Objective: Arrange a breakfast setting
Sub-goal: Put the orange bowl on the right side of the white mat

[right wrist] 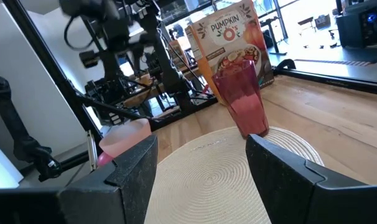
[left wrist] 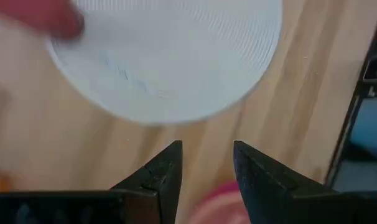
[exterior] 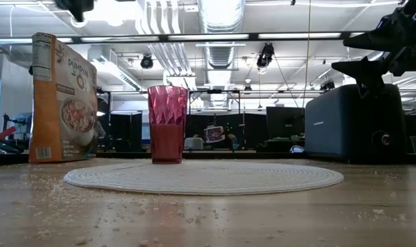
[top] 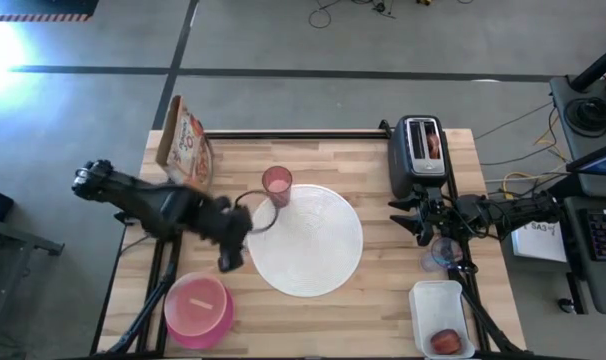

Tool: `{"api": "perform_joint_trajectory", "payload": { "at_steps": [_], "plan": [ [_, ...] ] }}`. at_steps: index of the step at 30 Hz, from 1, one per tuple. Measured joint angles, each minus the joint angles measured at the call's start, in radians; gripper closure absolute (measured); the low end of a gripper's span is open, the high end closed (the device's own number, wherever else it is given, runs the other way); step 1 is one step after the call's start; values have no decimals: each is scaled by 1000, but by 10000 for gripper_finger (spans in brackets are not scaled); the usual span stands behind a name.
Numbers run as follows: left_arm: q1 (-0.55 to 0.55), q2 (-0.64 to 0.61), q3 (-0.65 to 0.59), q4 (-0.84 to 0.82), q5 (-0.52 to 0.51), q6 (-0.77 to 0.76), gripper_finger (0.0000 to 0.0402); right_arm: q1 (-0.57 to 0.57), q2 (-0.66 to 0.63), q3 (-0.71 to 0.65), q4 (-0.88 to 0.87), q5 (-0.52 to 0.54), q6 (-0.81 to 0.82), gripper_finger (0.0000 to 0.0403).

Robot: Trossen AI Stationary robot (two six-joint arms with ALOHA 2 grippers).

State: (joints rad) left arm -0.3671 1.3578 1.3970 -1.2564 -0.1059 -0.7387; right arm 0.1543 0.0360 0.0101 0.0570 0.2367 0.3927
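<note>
A: Where does the pink translucent tumbler (top: pixel 277 186) stand?
B: Upright at frame centre, on the upper-left rim of the large round white placemat (top: pixel 318 250).
A: And your grippers?
B: My left gripper (top: pixel 230 262), fingers apart and empty, hangs just left of the placemat, above the magenta bowl (top: pixel 198 310) at lower left. My right gripper (top: pixel 423 225), fingers spread wide, holds nothing, right of the placemat below the toaster (top: pixel 420 155).

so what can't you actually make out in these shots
- Clear cup, high view: faint, just below the right gripper.
- Red item in the white rectangular tub, high view: too small to identify.
- Left gripper, high view: motion-blurred.
- Pink bowl, left wrist view: blurred behind the fingers.
</note>
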Motion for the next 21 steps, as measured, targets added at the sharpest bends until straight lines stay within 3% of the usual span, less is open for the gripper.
{"api": "perform_joint_trajectory", "payload": {
  "at_steps": [4,10,17,21],
  "plan": [
    [-142,-9,-92,6,-1,-320,276,0,0,0,0,0,0,170],
    [-300,17,-190,80,21,-676,276,0,0,0,0,0,0,170],
    [-380,59,-268,199,53,-902,257,0,0,0,0,0,0,170],
    [-383,95,-305,270,103,-930,228,0,0,0,0,0,0,170]
  ]
}}
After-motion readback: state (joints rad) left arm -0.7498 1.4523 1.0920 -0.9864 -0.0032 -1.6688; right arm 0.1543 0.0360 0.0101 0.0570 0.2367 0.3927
